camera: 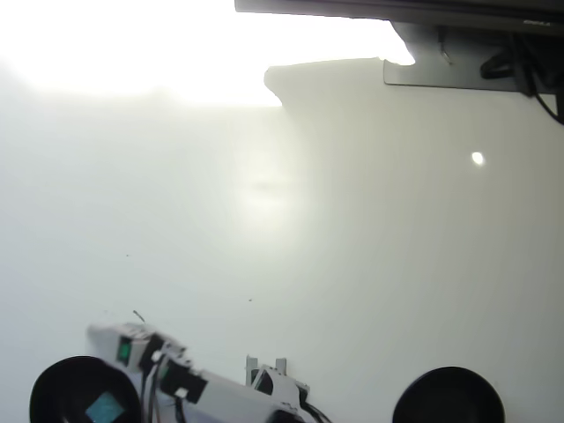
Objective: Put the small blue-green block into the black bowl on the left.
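The small blue-green block (106,407) lies flat inside the black bowl (55,392) at the bottom left of the overhead view, and nothing touches it. The grey arm reaches from its base (275,392) up and to the left. My gripper (99,334) hangs just past the bowl's far rim, apart from the block. A green light (124,351) glows on the gripper body. Its jaws blur into one pale shape, so their spacing does not show.
A second black bowl (448,397) sits at the bottom right. A dark bar (397,9) with a grey bracket and cables (520,62) runs along the top right. Strong glare washes out the white table (282,229) at the top left.
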Tool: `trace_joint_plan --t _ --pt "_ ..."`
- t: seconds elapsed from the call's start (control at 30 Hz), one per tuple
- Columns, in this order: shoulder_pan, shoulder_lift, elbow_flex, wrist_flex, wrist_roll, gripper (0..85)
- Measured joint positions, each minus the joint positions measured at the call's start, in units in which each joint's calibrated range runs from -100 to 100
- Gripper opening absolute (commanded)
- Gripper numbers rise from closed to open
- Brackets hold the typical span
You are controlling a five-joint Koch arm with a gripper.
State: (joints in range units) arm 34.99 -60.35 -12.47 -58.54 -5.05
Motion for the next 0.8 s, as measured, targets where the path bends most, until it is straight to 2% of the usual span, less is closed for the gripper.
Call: trace_joint_plan --t 0.23,0.5,0.8 --pt "-7.67 -17.42 -21.88 12.34 -1.37 38.2" --pt "-16.95 -31.69 -39.89 21.97 -0.68 38.2" --pt "-27.01 -37.88 -50.97 27.81 4.2 38.3"
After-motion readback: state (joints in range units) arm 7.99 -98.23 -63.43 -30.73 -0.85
